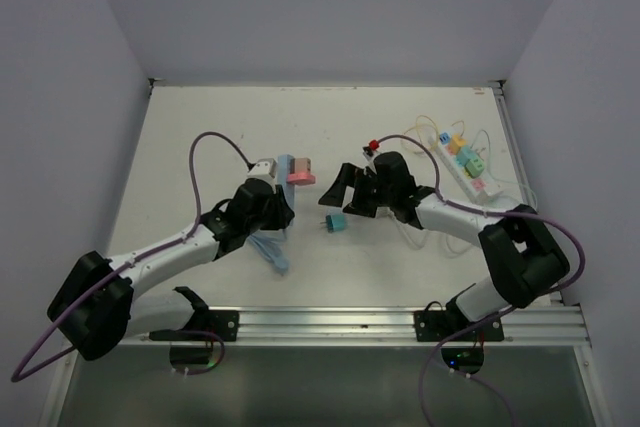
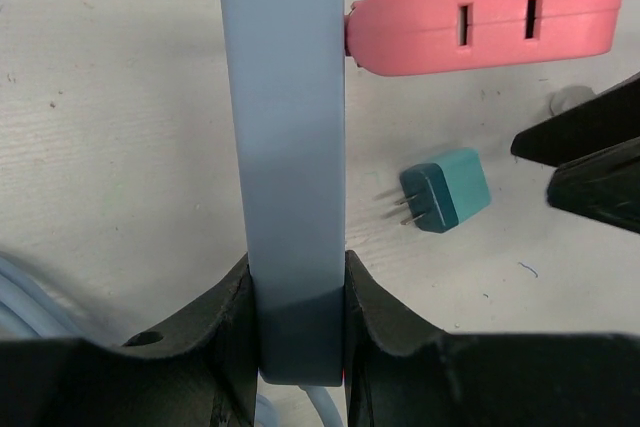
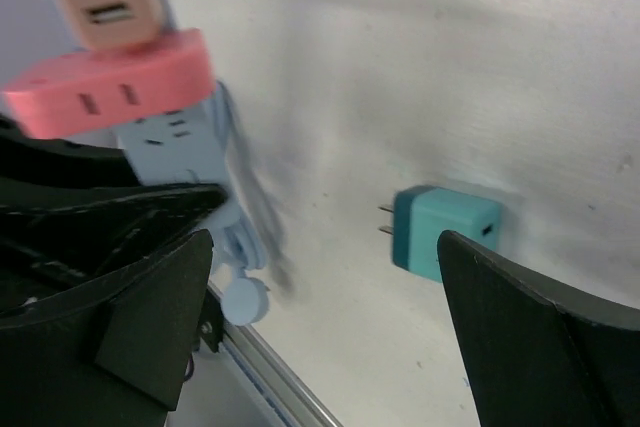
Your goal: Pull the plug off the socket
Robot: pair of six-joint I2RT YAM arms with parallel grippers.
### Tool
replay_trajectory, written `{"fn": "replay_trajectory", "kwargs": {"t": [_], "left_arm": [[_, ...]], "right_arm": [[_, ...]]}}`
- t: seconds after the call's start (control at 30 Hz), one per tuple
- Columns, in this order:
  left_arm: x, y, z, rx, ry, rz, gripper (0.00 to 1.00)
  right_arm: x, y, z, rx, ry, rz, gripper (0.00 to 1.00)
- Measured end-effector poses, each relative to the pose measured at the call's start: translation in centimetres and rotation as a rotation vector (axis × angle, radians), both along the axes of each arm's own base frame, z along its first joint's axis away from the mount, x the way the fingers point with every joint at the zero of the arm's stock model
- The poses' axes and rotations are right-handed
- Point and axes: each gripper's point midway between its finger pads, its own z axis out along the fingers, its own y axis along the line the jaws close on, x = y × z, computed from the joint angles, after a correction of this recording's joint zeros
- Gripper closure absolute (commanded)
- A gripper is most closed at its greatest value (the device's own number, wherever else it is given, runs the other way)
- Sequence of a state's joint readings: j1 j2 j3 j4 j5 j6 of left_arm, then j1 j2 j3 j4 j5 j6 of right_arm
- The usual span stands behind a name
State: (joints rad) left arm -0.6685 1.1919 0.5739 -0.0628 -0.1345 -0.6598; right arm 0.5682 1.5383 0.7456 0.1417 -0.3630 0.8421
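Top: one teal plug [image 1: 335, 222] lies loose on the desk [image 1: 200, 137] between both arms. Two strips: blue strip [image 1: 284, 169] at centre, white strip [image 1: 466, 165] near the right edge.
Left wrist: left gripper [image 2: 297, 292] is clamped on the blue strip.
Right wrist: right gripper [image 3: 330, 327] stands apart, with bare desk around the plug.

Plain pale-grey panel walls [image 1: 60, 97] are enclosing a white tabletop [image 1: 230, 117], and a ribbed aluminium rail [image 1: 330, 322] is carrying a black-and-white left arm [image 1: 165, 252] and right arm [image 1: 452, 215]: a robotics lab cell.
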Motion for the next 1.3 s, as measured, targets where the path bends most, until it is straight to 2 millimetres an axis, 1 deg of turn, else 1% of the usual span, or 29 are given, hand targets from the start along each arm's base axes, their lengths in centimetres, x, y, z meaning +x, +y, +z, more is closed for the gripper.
{"fn": "replay_trajectory", "kwargs": {"t": [0.1, 0.13, 0.2, 0.33, 0.43, 0.6, 0.73, 0.93, 1.1, 1.23, 1.27, 1.3], "left_arm": [[0.0, -0.2, 0.4, -0.010, -0.008, -0.009, 1.00], [0.0, -0.2, 0.5, -0.013, -0.011, -0.012, 1.00], [0.0, -0.4, 0.7, -0.019, -0.019, -0.023, 1.00], [0.0, -0.7, 1.4, -0.034, -0.039, -0.045, 1.00], [0.0, -0.9, 1.8, -0.045, -0.051, -0.057, 1.00], [0.0, -1.1, 2.2, -0.052, -0.067, -0.067, 1.00], [0.1, -1.1, 2.3, -0.050, -0.069, -0.069, 1.00], [0.0, -1.1, 2.3, -0.051, -0.070, -0.070, 1.00], [0.1, -1.1, 2.3, -0.050, -0.070, -0.069, 1.00], [0.1, -1.1, 2.3, -0.050, -0.070, -0.070, 1.00], [0.1, -1.1, 2.3, -0.050, -0.070, -0.070, 1.00], [0.1, -1.1, 2.3, -0.050, -0.070, -0.069, 1.00]], "right_arm": [[1.0, 0.6, 3.5, 0.048, -0.086, 0.007, 0.01], [1.4, 0.9, 5.1, 0.067, -0.120, 0.009, 0.01], [2.2, 1.5, 7.2, 0.097, -0.166, 0.012, 0.01], [3.3, 2.2, 9.9, 0.131, -0.217, 0.012, 0.01], [4.1, 2.9, 11.0, 0.149, -0.228, 0.014, 0.01], [5.0, 4.1, 11.1, 0.152, -0.220, 0.032, 0.01], [4.8, 4.9, 10.7, 0.144, -0.203, 0.051, 0.01], [4.5, 5.3, 9.8, 0.131, -0.183, 0.064, 0.02], [4.3, 5.7, 8.8, 0.112, -0.160, 0.078, 0.05], [3.9, 6.1, 8.0, 0.099, -0.144, 0.093, 0.18], [3.8, 6.2, 7.9, 0.097, -0.140, 0.095, 0.25], [3.7, 6.3, 7.8, 0.096, -0.138, 0.099, 0.30]]}}
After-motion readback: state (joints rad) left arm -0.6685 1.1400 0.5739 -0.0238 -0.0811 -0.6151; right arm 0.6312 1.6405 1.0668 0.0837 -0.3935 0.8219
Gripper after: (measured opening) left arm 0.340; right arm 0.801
